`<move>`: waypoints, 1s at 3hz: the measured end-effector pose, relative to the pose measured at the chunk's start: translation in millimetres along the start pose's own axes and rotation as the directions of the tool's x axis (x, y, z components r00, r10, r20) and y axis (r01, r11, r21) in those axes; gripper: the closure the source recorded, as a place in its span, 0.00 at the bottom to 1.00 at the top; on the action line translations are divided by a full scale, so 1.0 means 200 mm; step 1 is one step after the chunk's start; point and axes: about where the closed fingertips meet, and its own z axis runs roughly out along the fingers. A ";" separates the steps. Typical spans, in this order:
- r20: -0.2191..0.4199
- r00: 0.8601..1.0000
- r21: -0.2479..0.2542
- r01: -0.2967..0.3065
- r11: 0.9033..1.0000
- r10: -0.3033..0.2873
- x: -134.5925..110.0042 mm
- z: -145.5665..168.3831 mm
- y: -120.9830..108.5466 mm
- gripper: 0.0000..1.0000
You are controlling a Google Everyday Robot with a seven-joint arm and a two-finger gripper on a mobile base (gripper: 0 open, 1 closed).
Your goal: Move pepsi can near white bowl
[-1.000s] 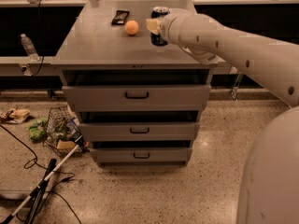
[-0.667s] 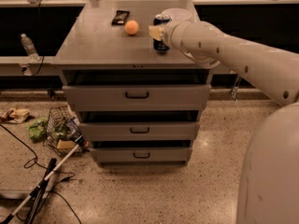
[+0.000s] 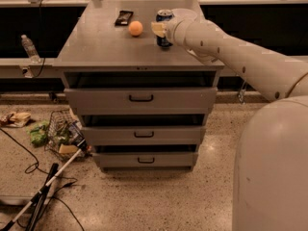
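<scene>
Pinches can (image 3: 165, 18) in gripper (image 3: 163, 29) fingers at worktop's (image 3: 96, 47) 1 o'clock, with bowl (image 3: 186, 12) just beside at can's 2 o'clock. Looks nearly done; needs only letting go and pulling clear.

One pepsi can (image 3: 165, 17), one white bowl (image 3: 186, 13), one orange (image 3: 135, 28), one gripper (image 3: 161, 31) at can

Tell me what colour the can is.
The pepsi can is blue with silver top, camera view; the hand is at it.
</scene>
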 end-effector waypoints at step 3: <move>0.045 0.997 0.068 0.064 0.996 -0.067 -0.09 0.20 -0.09 0.22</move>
